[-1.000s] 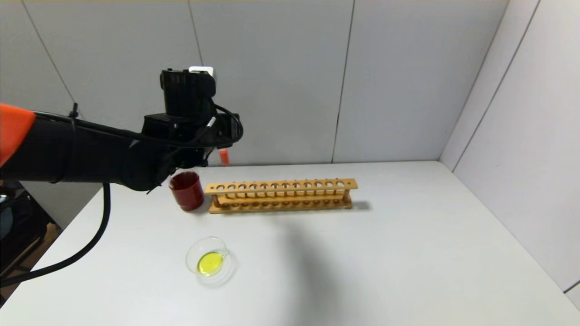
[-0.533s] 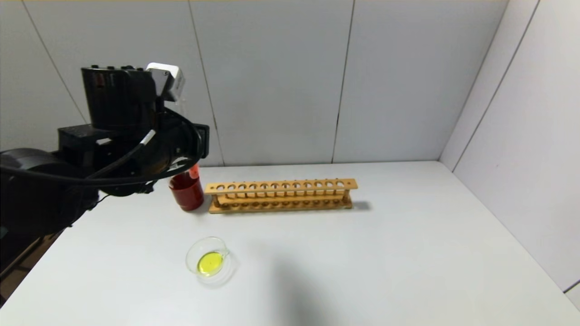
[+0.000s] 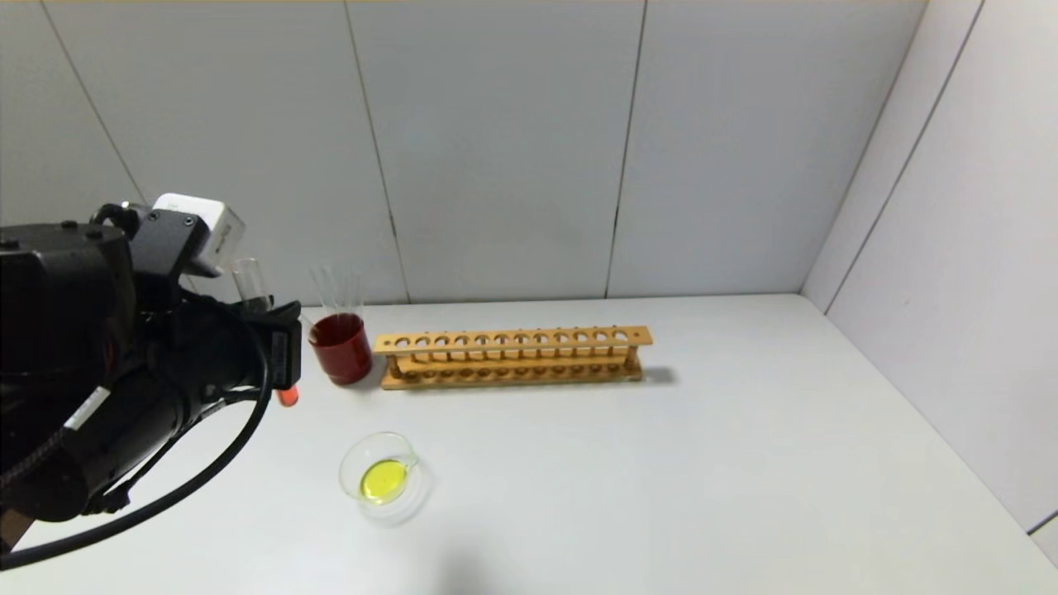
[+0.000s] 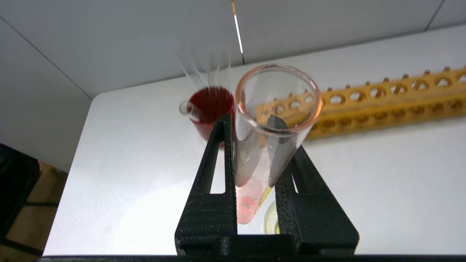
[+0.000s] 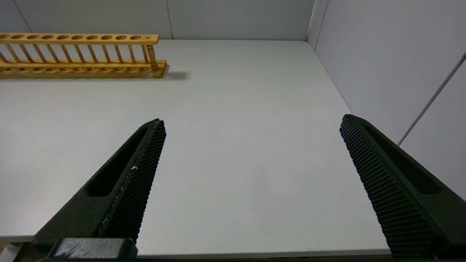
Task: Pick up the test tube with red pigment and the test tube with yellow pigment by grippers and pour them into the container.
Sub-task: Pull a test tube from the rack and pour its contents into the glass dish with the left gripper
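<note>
The red test tube point(image 4: 255, 160) is clamped between the jaws of the left gripper point(image 4: 255, 196), which are closed tight on its upper half. It is held roughly upright with a slight tilt, open mouth up, and red pigment is seen at the rounded bottom point(image 3: 288, 397). It hangs above the tabletop point(image 3: 661, 479), left of and behind the glass dish point(image 3: 382, 478), well apart from it. The dish already holds a yellow pool. The right gripper point(image 5: 251, 182) is parked over the near right part of the tabletop, jaws spread wide, nothing held.

The step in hand is judged to be the carry of the red tube to the dish, with the pour not yet made.

Risks:
- A smooth, thin glass tube is gripped by hard jaws; slip or rotation may be caused when it is tipped, and the pigment would be dropped short.
- The dish is small and shallow; if the mouth is not brought over it before the tilt, red would be spilled on the tabletop.
- The light dish could be pushed or flipped if it is touched by the tube or the jaws on a low approach.
- The dark red cup point(image 3: 340, 347), with clear tubes point(image 3: 337, 289) standing in it, and the wooden rack point(image 3: 512, 357) lie just behind; they could be knocked by a wide swing.
</note>
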